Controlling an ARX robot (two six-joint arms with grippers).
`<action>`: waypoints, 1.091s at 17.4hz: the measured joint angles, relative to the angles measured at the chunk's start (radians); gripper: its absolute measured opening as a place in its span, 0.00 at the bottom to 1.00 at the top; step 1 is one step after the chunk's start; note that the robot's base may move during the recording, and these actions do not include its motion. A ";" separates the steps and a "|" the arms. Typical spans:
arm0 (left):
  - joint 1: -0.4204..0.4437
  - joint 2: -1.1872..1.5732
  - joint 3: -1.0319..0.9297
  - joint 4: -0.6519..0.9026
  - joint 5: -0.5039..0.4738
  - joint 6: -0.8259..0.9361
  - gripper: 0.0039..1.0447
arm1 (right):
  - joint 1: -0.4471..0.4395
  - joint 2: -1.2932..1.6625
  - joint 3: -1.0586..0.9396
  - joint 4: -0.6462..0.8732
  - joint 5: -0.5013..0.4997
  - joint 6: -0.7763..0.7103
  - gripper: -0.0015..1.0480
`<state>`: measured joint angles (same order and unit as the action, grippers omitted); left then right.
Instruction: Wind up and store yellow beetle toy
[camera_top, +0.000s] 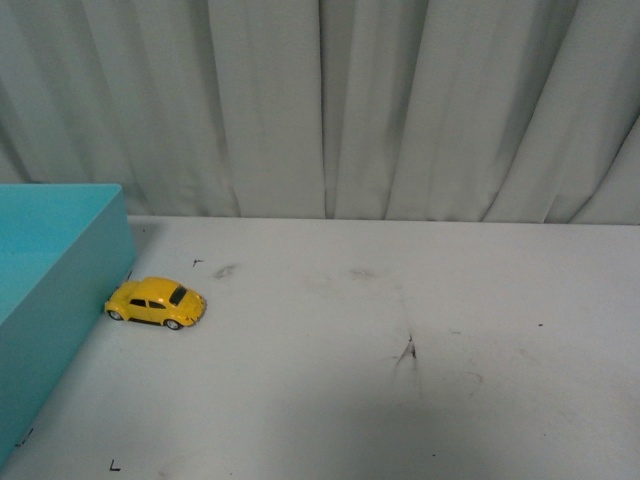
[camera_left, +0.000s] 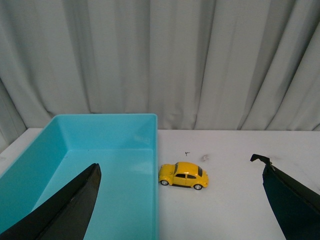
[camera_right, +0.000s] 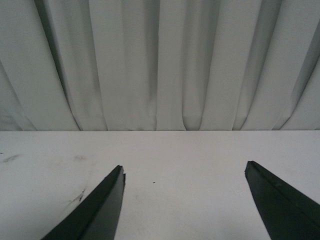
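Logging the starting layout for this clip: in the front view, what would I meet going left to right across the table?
teal bin → yellow beetle toy → dark scuff mark

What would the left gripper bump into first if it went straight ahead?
Probably the yellow beetle toy, sitting between its open fingers beside the blue box; depth is hard to judge.

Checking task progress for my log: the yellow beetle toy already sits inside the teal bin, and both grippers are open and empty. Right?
Not quite. The yellow beetle toy is not inside the teal bin; it stands on the table just outside the bin's wall, as the front view shows. The left gripper and right gripper are open and empty.
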<state>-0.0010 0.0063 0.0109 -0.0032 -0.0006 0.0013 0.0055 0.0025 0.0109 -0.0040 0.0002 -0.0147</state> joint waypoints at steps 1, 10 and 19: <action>0.000 0.000 0.000 0.000 0.000 0.000 0.94 | 0.000 0.000 0.000 0.000 0.000 0.000 0.84; 0.166 0.752 0.402 0.008 -0.212 -0.435 0.94 | -0.001 0.001 0.000 0.000 0.001 0.000 0.94; 0.021 1.632 1.019 0.123 0.093 -0.006 0.94 | -0.001 0.001 0.000 0.000 0.000 0.000 0.94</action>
<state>0.0204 1.6379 1.0294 0.1200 0.0929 -0.0051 0.0044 0.0032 0.0109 -0.0040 0.0006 -0.0147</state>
